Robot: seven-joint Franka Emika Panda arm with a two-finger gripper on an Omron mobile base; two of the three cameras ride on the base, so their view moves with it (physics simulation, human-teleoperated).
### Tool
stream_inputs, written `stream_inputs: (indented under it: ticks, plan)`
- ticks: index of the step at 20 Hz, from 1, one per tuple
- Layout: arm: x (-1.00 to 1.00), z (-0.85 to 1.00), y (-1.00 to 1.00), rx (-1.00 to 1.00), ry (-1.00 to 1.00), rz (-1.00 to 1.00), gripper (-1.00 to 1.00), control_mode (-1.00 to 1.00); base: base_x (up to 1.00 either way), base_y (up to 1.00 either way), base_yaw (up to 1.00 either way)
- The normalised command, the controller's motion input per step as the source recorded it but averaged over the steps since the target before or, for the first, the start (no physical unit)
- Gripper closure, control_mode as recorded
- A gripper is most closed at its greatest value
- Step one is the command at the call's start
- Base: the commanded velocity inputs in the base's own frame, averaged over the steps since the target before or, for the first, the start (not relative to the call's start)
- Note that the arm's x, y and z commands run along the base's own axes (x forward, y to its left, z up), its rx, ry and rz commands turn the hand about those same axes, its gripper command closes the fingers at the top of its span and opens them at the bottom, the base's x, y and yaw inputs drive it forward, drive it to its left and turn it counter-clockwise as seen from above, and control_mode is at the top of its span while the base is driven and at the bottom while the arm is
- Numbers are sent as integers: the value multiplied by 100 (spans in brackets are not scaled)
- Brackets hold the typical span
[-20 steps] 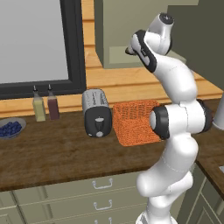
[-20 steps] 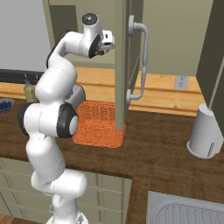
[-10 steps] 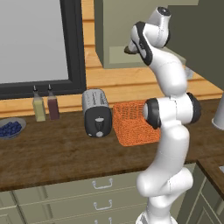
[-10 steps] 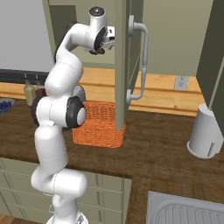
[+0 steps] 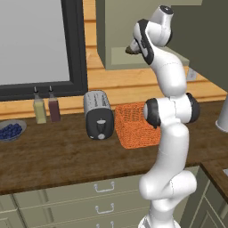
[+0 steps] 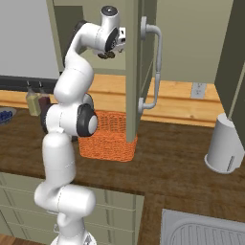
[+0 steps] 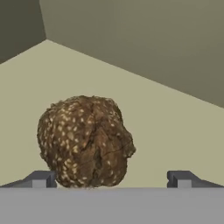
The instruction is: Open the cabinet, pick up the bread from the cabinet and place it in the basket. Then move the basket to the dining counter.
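The cabinet (image 5: 115, 31) stands open, its door (image 6: 134, 72) with the silver bar handle (image 6: 156, 67) swung out edge-on. The bread (image 7: 85, 140), a dark brown speckled lump, lies on the grey-green shelf (image 7: 175, 131). My gripper (image 7: 111, 179) is open and reaches into the cabinet, with the bread between the fingertips (image 7: 41, 178), nearer the left one. Whether they touch it I cannot tell. The hand (image 5: 132, 49) (image 6: 110, 51) sits at shelf height. The orange woven basket (image 5: 133, 124) (image 6: 107, 143) rests on the worktop below. The dining counter is out of view.
A black-and-silver toaster (image 5: 99, 116) stands left of the basket, then two bottles (image 5: 46, 109) and a bowl of blueberries (image 5: 10, 131). A white jug (image 6: 224, 149) stands at the right, a sink (image 6: 206, 229) at the lower right. Drawers (image 5: 104, 187) run under the worktop.
The arm has straightened upward and pushed the hand further into the cabinet toward the bread. The jaws have stayed open.
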Motion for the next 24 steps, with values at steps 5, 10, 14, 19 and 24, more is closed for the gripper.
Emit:
stream_inputs:
  ticks: [5,10,14,19,24]
  plan:
    - [-17,-1,11,0,-2,0,-100,-100,0,0,0]
    - [-1,0,4,4,-13,-9,-100,-100,0,0,0]
    - [-6,-1,0,5,-24,-17,-100,-100,0,0,0]
    - [-14,2,14,1,-15,-19,-100,-100,0,0,0]
    - [-36,5,35,5,0,-21,-100,-100,0,0,0]
